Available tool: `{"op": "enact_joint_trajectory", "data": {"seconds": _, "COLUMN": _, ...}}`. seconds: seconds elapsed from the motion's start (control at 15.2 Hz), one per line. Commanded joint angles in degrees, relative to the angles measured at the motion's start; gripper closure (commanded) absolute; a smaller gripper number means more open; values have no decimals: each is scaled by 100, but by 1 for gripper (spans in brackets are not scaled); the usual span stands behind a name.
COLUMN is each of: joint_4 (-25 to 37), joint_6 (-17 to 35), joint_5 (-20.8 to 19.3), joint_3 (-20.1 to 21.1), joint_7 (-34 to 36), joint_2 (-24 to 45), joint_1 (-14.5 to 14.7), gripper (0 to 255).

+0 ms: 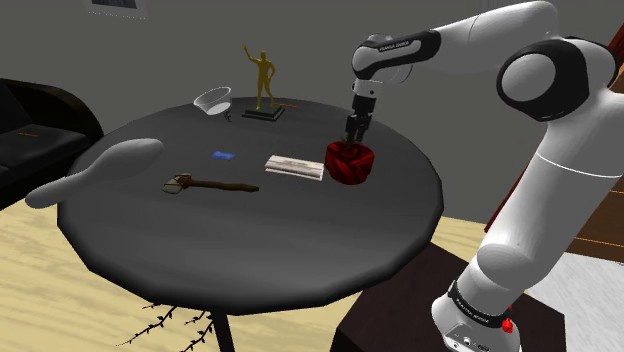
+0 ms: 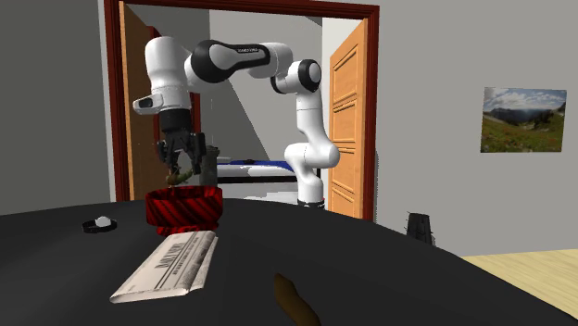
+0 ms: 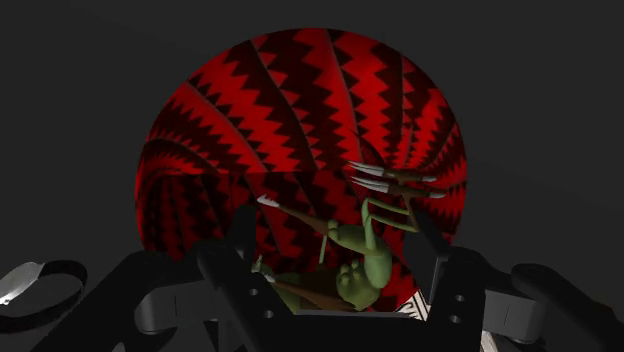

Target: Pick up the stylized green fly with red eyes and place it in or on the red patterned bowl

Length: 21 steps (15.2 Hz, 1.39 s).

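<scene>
While its gripper (image 3: 335,220) clasps the green fly (image 3: 362,262) above the red zigzag bowl (image 3: 300,110), the arm's lettering (image 1: 397,46) is unreadable.

Lower body of the fly (image 3: 366,268) hidden behind the pincer (image 3: 335,232)

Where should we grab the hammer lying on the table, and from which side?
Grip the hammer mid-handle, with the gripper coming straight down and closing across it. It lies flat on the table. The brown handle is slim and straight, with bare surface on both sides. The pale head, at the shoulder view's left end, looks bulkier.
</scene>
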Motion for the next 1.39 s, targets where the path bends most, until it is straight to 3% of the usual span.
{"op": "enact_joint_trajectory", "data": {"seconds": 0.0, "joint_4": -90, "joint_6": 147, "joint_5": 16, "joint_3": 0, "joint_7": -30, "joint_2": 56, "joint_1": -2, "gripper": 255}}
{"op": "enact_joint_trajectory", "data": {"seconds": 0.66, "joint_4": -212, "joint_6": 307, "joint_5": 32, "joint_3": 0, "joint_7": -57, "joint_2": 97, "joint_1": 0, "gripper": 255}}
{"op": "enact_joint_trajectory", "data": {"seconds": 0.73, "joint_4": -206, "joint_6": 308, "joint_5": 33, "joint_3": 0, "joint_7": -57, "joint_2": 104, "joint_1": 0, "gripper": 0}}
{"op": "enact_joint_trajectory", "data": {"seconds": 1.06, "joint_4": -212, "joint_6": 307, "joint_5": 32, "joint_3": 0, "joint_7": -57, "joint_2": 97, "joint_1": 0, "gripper": 0}}
{"op": "enact_joint_trajectory", "data": {"seconds": 1.32, "joint_4": 456, "joint_6": -409, "joint_5": -12, "joint_3": -42, "joint_7": -26, "joint_2": 52, "joint_1": -49, "gripper": 0}}
